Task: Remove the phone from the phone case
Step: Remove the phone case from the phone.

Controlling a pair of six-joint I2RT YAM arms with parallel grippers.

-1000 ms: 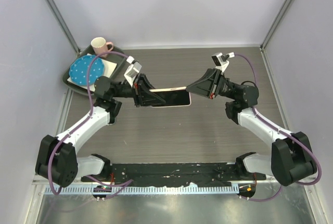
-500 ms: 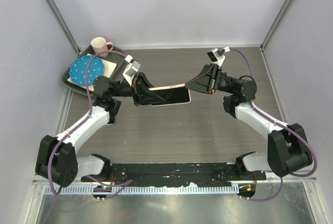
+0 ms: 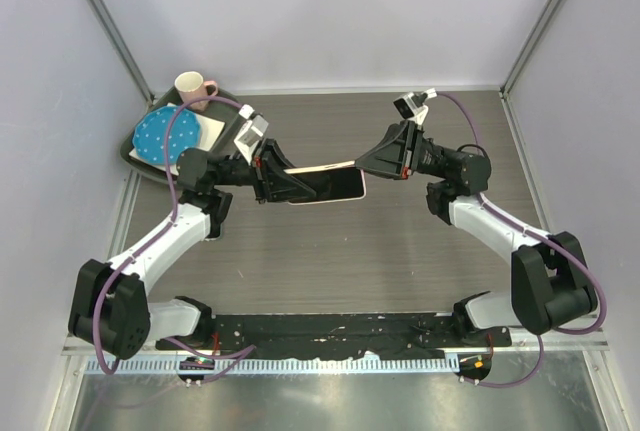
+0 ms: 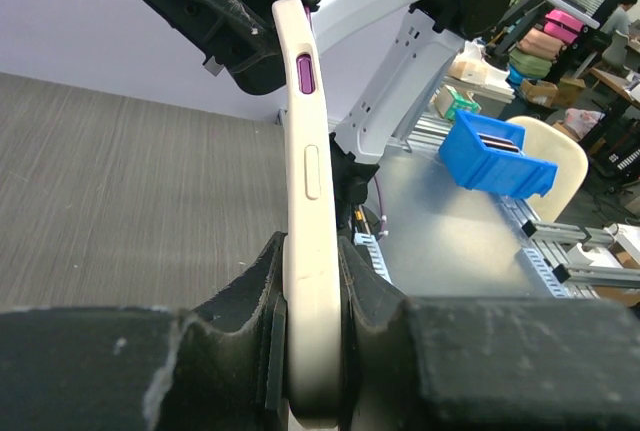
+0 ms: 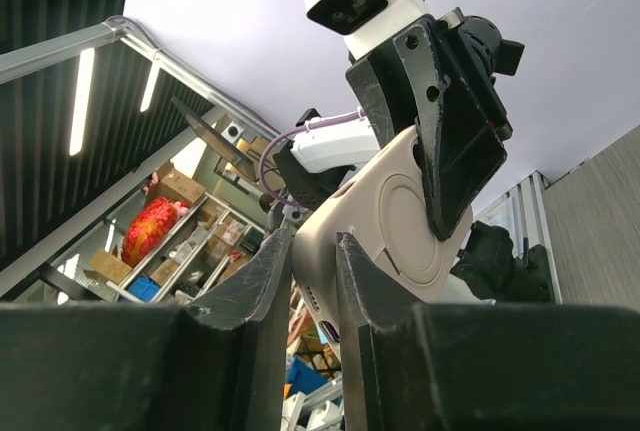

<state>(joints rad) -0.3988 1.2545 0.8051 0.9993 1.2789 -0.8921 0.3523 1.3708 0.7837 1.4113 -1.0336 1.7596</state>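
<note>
Presumably stiff, slick and breakable, the phone (image 3: 335,186) hangs above the tabletop (image 3: 350,251) in its pliant-looking phone case (image 4: 308,151), left claw (image 3: 280,184) clamped on one end, right claw (image 3: 360,163) pinching the opposite rim, the likeliest peeling hold.

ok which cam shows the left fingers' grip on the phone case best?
Left wrist: the phone case stands edge-on, pinched between the left fingers, side buttons plain. Top external shows those fingers over the case's left end, contact hidden. Right wrist shows the case's back with one left finger laid across it.
</note>
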